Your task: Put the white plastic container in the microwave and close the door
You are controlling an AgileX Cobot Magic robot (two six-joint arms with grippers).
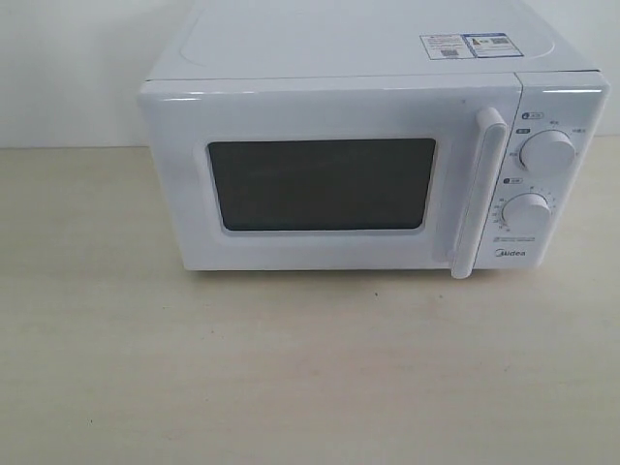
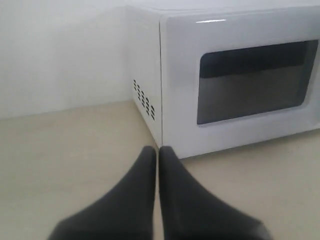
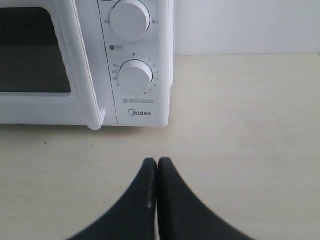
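The white microwave (image 1: pixel 368 58) stands at the back of the pale table, and its door (image 1: pixel 320 116) with the dark mesh window is closed. The vertical white bar handle (image 1: pixel 481 194) sits beside two round dials (image 1: pixel 547 152). The white plastic container is out of view. My left gripper (image 2: pixel 157 151) is shut and empty, well above the table in front of the microwave's (image 2: pixel 230 30) hinge-side corner. My right gripper (image 3: pixel 157 162) is shut and empty, a short way in front of the microwave's (image 3: pixel 85 75) dial panel. Neither gripper shows in the exterior view.
Stickers (image 1: pixel 465 45) lie on the microwave's top. Vent slots (image 2: pixel 143 99) mark its side wall. A white wall (image 1: pixel 68 68) rises behind the pale wooden table (image 1: pixel 291 368).
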